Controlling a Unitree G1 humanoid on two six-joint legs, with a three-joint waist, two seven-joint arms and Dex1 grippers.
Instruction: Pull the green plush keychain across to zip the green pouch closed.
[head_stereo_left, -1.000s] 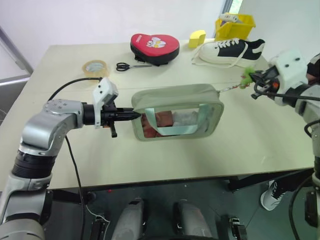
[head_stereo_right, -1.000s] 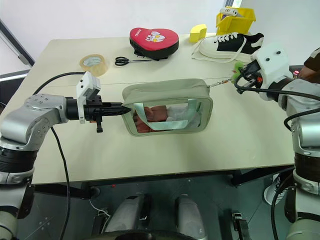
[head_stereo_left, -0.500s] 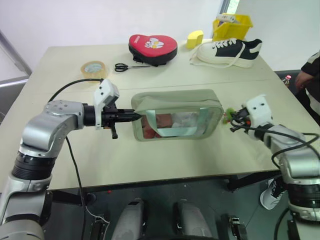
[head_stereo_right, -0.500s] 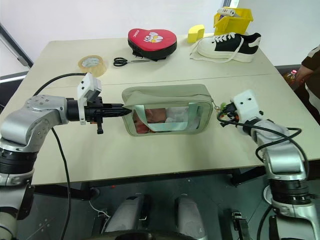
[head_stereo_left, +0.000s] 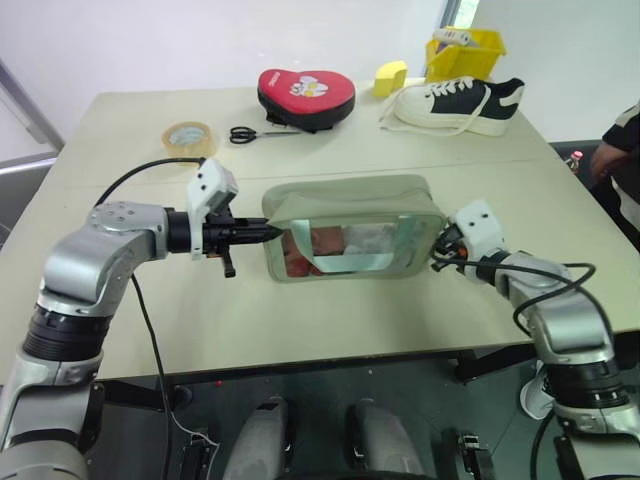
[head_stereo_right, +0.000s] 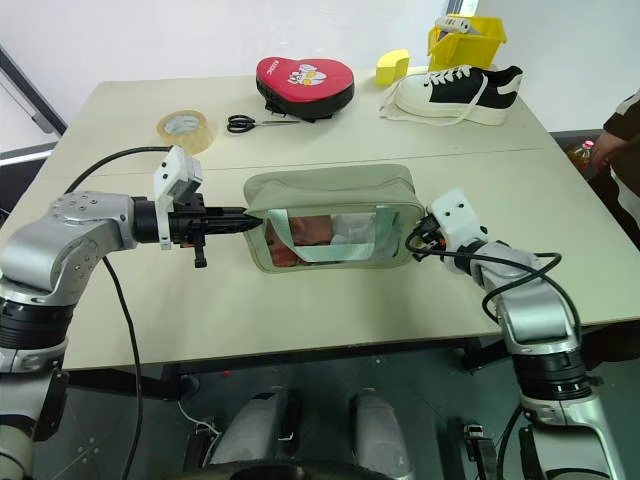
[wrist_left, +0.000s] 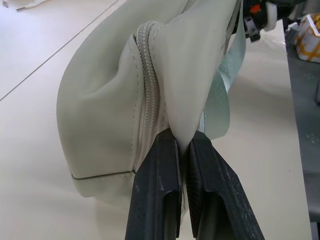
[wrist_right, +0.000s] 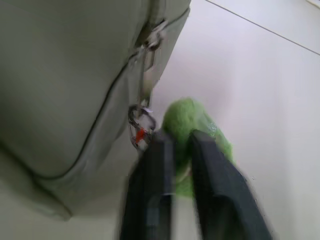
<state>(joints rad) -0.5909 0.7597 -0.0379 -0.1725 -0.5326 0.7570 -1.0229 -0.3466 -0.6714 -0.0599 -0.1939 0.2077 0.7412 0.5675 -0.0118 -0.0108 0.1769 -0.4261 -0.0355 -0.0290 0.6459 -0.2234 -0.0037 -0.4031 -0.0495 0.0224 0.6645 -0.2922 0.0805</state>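
The pale green pouch (head_stereo_left: 350, 205) stands on the table with its clear window facing me. My left gripper (head_stereo_left: 262, 231) is shut on the fabric at the pouch's left end, beside the closed zipper (wrist_left: 147, 100). My right gripper (head_stereo_left: 442, 254) sits low at the pouch's right end. In the right wrist view the green plush keychain (wrist_right: 200, 120) lies on the table, hanging by a slack clip from the zipper pull (wrist_right: 150, 45). The right fingers (wrist_right: 157, 165) stand a little apart, with the plush in the gap between them.
At the back of the table are a red heart-shaped case (head_stereo_left: 305, 95), scissors (head_stereo_left: 255, 133), a tape roll (head_stereo_left: 190, 133), a yellow sponge (head_stereo_left: 392, 75), a sneaker (head_stereo_left: 455, 103) and a yellow bin (head_stereo_left: 465, 50). A person (head_stereo_left: 620, 150) stands at the right edge.
My right gripper has come down and in from the far right to the pouch's right end, so the keychain's chain has gone slack. Its fingers have parted. The left gripper kept its hold.
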